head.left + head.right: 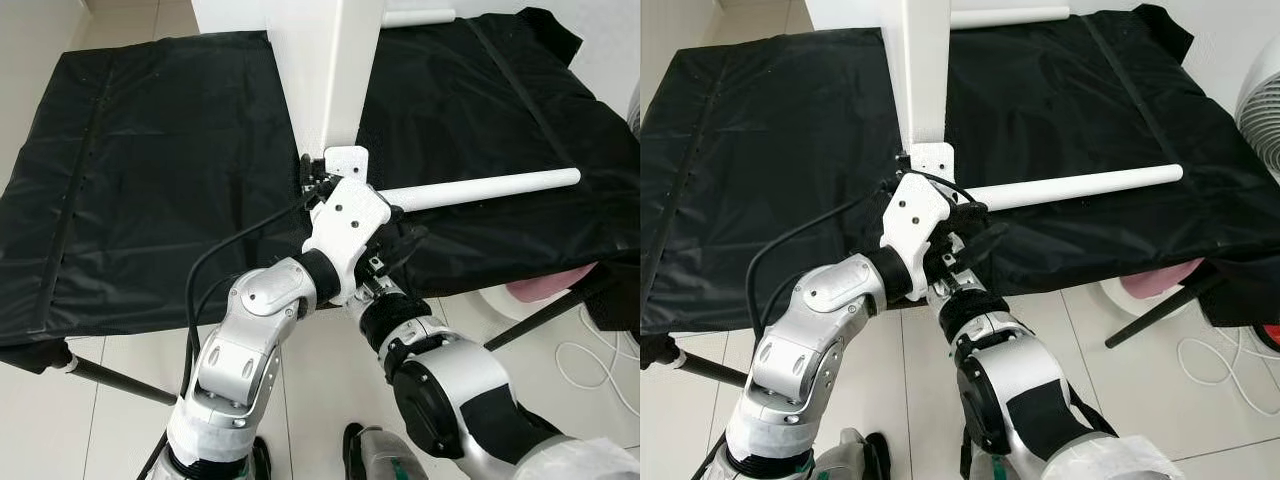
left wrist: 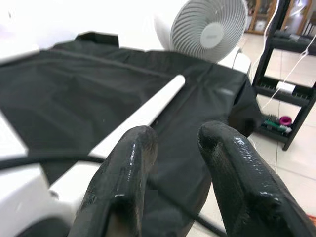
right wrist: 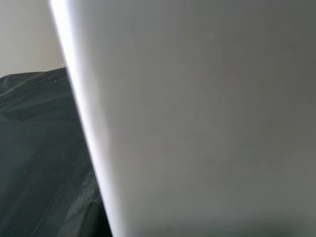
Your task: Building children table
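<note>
Your two silver arms cross at lower centre of the head view. Left gripper (image 2: 173, 163) has its fingers parted with nothing between them, above the black cloth (image 1: 150, 170). Right gripper (image 1: 312, 180) sits against the upright white tabletop panel (image 1: 335, 70); its fingers' state cannot be told. White table leg (image 1: 480, 187) lies on the cloth, centre right. A white fan (image 2: 210, 24) stands beyond.

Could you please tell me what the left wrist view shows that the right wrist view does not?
The left wrist view has the left gripper with fingers apart and nothing between them, a white table leg lying on the cloth, a white fan and a dark shelf. The right wrist view has a big white panel up close. Both include the black cloth.
</note>
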`<state>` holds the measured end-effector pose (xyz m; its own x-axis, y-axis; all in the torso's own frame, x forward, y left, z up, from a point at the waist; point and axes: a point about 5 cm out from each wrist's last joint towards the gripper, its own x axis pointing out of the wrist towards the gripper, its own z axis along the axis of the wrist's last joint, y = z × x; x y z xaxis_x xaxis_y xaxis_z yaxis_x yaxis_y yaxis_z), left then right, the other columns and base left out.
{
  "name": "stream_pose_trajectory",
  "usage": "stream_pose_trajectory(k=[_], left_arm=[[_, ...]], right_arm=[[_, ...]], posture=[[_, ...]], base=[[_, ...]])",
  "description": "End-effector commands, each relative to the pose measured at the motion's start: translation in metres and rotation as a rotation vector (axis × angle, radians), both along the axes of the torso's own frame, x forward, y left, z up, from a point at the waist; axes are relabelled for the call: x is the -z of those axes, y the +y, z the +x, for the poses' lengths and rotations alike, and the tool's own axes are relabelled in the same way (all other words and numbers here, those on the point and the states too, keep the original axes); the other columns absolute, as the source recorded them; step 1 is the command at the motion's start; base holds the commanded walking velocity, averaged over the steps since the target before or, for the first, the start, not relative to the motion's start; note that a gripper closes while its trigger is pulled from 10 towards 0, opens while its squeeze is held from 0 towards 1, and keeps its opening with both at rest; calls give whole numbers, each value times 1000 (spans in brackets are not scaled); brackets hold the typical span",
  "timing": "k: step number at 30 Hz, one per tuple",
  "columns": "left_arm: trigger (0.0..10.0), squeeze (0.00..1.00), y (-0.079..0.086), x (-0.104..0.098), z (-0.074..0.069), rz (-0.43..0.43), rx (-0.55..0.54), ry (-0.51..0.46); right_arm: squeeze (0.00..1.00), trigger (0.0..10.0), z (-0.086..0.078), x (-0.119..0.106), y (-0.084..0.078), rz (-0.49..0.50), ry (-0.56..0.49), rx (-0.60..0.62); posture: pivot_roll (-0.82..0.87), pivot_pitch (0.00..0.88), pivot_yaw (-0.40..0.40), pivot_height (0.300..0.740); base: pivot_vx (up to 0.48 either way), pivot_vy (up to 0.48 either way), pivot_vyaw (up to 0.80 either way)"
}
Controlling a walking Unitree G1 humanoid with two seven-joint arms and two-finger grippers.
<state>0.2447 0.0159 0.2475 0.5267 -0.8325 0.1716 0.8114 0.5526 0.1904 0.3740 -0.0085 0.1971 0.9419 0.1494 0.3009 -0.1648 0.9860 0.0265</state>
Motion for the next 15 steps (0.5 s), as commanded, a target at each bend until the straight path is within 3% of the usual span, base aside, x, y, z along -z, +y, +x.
stream_pose_trajectory(k=[1, 9, 14, 15], left_arm=[[10000, 0, 2, -3, 1, -43, -99, 9], [10000, 0, 1, -13, -1, -54, -87, -21], [10000, 0, 2, -17, -2, -62, -92, -30], [10000, 0, 2, -18, -2, -65, -93, -31]], right_arm=[[0, 10000, -19, -15, 49, 27, -45, -104], [0, 10000, -32, -19, 76, 44, -35, -160], [0, 10000, -35, -20, 80, 35, -54, -162], [863, 10000, -35, -20, 78, 50, -66, -163]], posture=[[32, 177, 47, 740], [33, 178, 43, 740], [38, 179, 36, 740], [35, 181, 33, 740]], base=[[0, 0, 0], [0, 0, 0], [0, 0, 0], [0, 0, 0]])
